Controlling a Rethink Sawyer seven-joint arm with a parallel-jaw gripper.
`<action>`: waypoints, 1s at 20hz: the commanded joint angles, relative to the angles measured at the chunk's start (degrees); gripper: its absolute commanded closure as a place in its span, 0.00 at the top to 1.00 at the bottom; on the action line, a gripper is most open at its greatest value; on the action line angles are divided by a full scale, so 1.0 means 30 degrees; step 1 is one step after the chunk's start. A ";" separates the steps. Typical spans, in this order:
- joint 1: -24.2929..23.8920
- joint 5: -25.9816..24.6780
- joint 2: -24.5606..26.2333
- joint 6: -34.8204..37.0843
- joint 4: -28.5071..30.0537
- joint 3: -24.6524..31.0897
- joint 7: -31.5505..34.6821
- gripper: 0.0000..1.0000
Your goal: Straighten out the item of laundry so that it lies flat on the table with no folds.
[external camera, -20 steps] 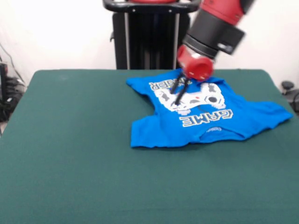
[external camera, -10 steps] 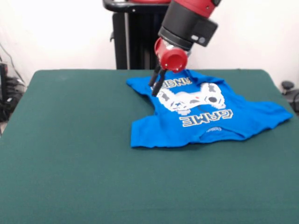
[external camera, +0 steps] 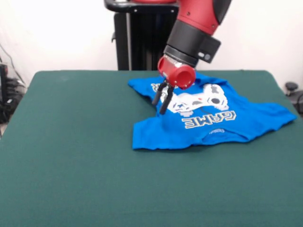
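Small bright blue T-shirt with white-grey controller print [external camera: 208,120] lies crumpled on dark green felt desk [external camera: 71,156], toward far right part; long axis runs left-right, one sleeve stretched to right. Red-black arm's gripper [external camera: 160,107] hangs over shirt's left edge, next to print; folded cloth lies below and to right of it. Black fingers [external camera: 164,105] wide apart, grasping nothing; tips near cloth, contact not clear.

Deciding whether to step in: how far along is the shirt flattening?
Done: little; the T-shirt lies print-up on the table but is crumpled. In hand: the gripper, fingers wide apart, points down at the shirt's edge, holding nothing. Left: spreading the rumpled edges and sleeve flat.
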 commanded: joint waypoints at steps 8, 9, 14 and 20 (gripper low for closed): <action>-0.0802 -0.3355 0.0611 -0.3208 0.0683 0.2560 0.0198 1.00; -0.0900 -0.3697 0.0494 -0.3176 0.0632 0.2457 -0.0031 1.00; -0.1454 -0.5229 0.0075 -0.3075 0.0368 0.2357 -0.0499 1.00; -0.1252 -0.5218 0.1591 -0.4508 -0.0489 0.2181 0.0226 1.00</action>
